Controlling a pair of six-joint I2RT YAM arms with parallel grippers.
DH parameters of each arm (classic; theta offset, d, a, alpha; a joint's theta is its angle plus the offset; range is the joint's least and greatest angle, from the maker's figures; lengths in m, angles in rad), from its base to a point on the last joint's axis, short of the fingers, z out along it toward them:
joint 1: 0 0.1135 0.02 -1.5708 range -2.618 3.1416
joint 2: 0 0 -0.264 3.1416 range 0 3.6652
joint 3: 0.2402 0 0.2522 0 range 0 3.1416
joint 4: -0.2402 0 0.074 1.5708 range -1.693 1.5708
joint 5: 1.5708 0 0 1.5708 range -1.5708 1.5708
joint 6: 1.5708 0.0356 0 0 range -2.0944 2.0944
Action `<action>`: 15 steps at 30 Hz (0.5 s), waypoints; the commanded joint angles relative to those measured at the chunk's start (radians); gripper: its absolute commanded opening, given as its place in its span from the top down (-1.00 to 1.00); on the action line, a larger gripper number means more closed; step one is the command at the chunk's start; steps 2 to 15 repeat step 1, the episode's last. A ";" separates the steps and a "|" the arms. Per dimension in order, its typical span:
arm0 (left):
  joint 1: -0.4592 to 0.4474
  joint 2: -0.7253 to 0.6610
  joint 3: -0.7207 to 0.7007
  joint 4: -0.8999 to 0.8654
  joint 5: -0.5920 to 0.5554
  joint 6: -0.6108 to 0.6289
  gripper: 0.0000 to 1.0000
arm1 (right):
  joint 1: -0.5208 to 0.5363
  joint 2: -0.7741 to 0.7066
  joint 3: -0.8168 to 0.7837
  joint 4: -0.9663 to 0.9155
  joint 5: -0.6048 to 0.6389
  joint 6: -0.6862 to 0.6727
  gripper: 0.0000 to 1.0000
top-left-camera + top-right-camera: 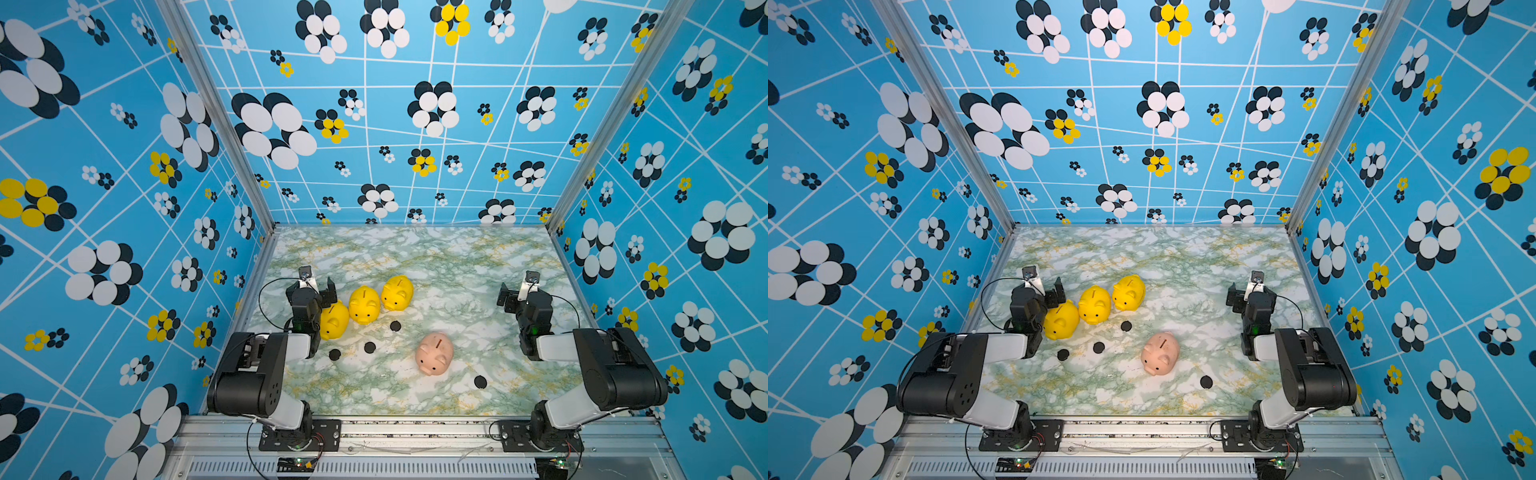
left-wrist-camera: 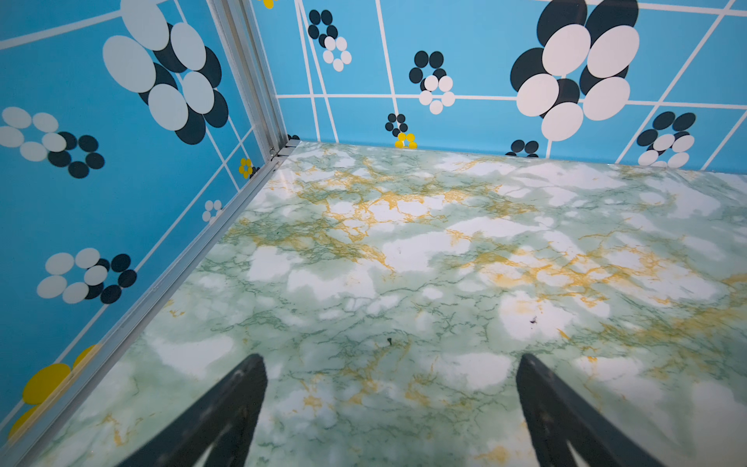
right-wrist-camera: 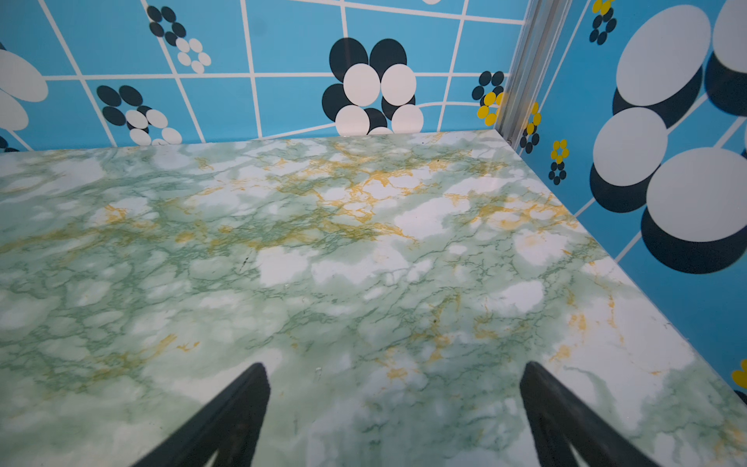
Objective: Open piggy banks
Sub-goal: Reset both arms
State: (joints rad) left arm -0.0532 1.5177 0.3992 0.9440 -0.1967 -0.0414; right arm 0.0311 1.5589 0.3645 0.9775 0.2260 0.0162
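Observation:
Three yellow piggy banks (image 1: 334, 322) (image 1: 365, 304) (image 1: 397, 293) stand upright in a row at the table's left in both top views, coin slots up. A pink piggy bank (image 1: 434, 353) (image 1: 1160, 353) stands apart near the middle front. My left gripper (image 1: 311, 291) (image 2: 390, 360) is open just behind the leftmost yellow bank (image 1: 1061, 320), and its arm covers part of that bank. My right gripper (image 1: 524, 297) (image 3: 394, 368) is open over bare table at the right. Both wrist views show only marble between the fingers; no bank shows in them.
Several loose black discs lie on the marble table (image 1: 415, 257): three (image 1: 335, 354) (image 1: 370, 347) (image 1: 395, 326) in front of the yellow banks, one (image 1: 480, 381) front right of the pink bank. Blue patterned walls (image 1: 124, 208) enclose the left, back and right.

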 commanded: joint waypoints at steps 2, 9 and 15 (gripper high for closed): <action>0.002 0.022 -0.023 -0.025 0.018 0.008 -0.97 | -0.002 0.004 0.003 -0.008 0.000 0.017 -0.99; 0.002 0.022 -0.023 -0.025 0.018 0.008 -0.97 | -0.002 0.004 0.003 -0.008 0.000 0.017 -0.99; 0.002 0.022 -0.023 -0.025 0.018 0.008 -0.97 | -0.002 0.004 0.003 -0.008 0.000 0.017 -0.99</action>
